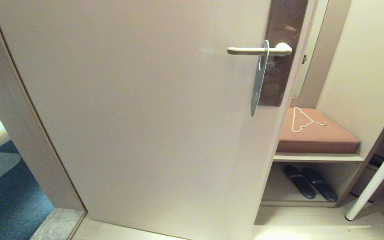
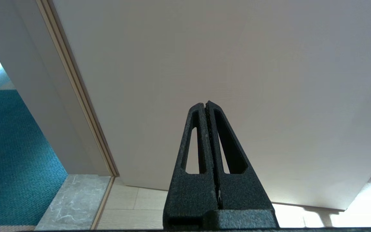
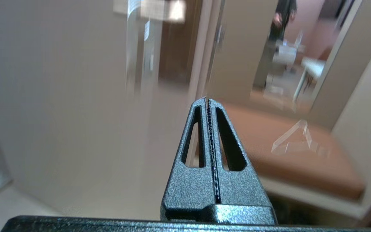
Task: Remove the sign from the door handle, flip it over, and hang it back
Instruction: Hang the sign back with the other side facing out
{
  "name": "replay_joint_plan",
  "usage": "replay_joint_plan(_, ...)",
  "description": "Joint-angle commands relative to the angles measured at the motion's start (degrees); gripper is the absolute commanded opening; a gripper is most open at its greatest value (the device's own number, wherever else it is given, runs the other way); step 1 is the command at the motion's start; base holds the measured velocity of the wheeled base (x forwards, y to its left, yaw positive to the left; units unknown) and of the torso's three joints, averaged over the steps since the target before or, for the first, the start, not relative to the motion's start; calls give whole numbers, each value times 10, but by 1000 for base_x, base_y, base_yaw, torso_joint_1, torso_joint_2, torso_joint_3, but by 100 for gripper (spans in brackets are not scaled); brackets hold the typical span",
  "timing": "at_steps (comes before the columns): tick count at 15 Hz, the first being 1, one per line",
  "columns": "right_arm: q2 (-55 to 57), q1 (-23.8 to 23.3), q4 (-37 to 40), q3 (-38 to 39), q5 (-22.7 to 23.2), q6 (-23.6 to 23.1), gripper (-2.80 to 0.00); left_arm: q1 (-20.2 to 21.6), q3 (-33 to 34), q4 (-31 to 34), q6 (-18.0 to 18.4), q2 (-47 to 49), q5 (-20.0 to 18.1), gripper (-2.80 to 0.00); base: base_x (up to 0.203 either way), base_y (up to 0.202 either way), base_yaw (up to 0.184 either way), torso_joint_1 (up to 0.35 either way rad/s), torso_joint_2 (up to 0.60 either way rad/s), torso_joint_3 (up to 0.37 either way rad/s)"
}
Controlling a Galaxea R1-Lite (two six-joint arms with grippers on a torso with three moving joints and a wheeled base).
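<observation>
Jaws on both arms are clamped together with nothing between them. Left gripper [image 2: 206,103] just points at the lower part of the plain beige door [image 1: 138,110], near the hinge-side frame and floor, parked. Right gripper [image 3: 207,100] is aimed toward the door's latch edge and the brown cushioned bench [image 1: 315,133] beyond it. Over on the door handle [image 1: 258,50], the sign [image 1: 258,87] hangs by its hole close to the lever's pivot end, seen nearly edge-on with the blue-grey face showing. A white wire hanger [image 1: 303,120] lies on the bench cushion, and dark slippers [image 1: 310,187] sit underneath.
</observation>
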Motion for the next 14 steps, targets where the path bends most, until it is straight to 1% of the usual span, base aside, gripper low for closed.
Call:
replay_joint_plan(1,148,0,1,-110,8,-4,-280,0,0,0,0,1,0,-280,0,0,0,0,0,0)
replay_joint_plan(3,224,5,3,-187,27,-10,-280,0,0,0,0,1,0,-280,0,0,0,0,0,0)
replay_joint_plan(4,256,23,4,-215,36,-14,-280,0,0,0,0,2,0,-280,0,0,0,0,0,0)
replay_joint_plan(6,288,106,4,-232,41,-17,-280,0,0,0,0,1,0,-280,0,0,0,0,0,0)
replay_joint_plan(9,336,239,1,-219,28,-17,-280,0,0,0,0,1,0,-280,0,0,0,0,0,0)
replay_joint_plan(10,360,272,1,-214,26,-16,-280,0,0,0,0,1,0,-280,0,0,0,0,0,0)
replay_joint_plan(12,408,307,0,-210,24,-13,-280,0,0,0,0,1,0,-280,0,0,0,0,0,0)
replay_joint_plan(14,443,313,-15,-212,23,-11,-280,0,0,0,0,1,0,-280,0,0,0,0,0,0)
